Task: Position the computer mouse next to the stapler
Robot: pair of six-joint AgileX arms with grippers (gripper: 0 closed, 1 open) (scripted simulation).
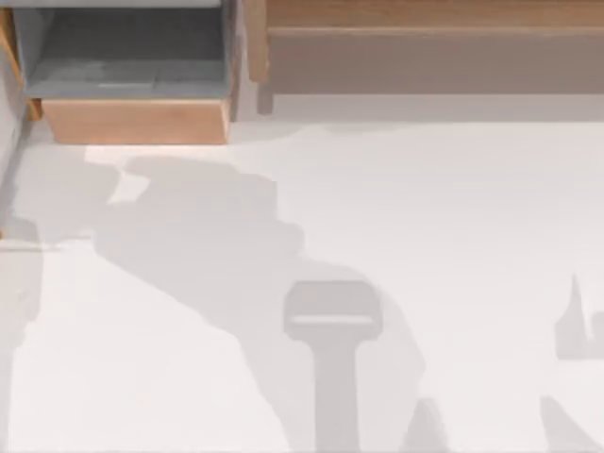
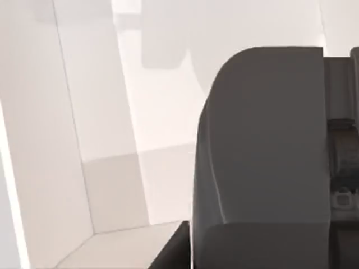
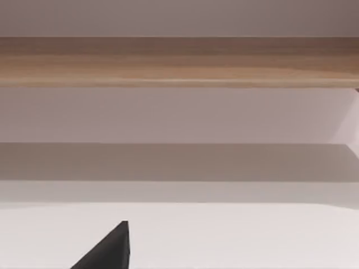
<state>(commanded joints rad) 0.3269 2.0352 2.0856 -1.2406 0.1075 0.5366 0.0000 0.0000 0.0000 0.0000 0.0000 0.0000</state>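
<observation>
Dark left tool (image 2: 263,162) looms close, grip unreadable; one open wooden drawer (image 1: 132,94) beyond.

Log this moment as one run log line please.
white table | wooden open drawer top left | wooden shelf at back | arm shadows

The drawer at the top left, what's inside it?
The open drawer shows a bare grey floor near its wooden front. The part further back is covered by the cabinet, so anything there is hidden.
</observation>
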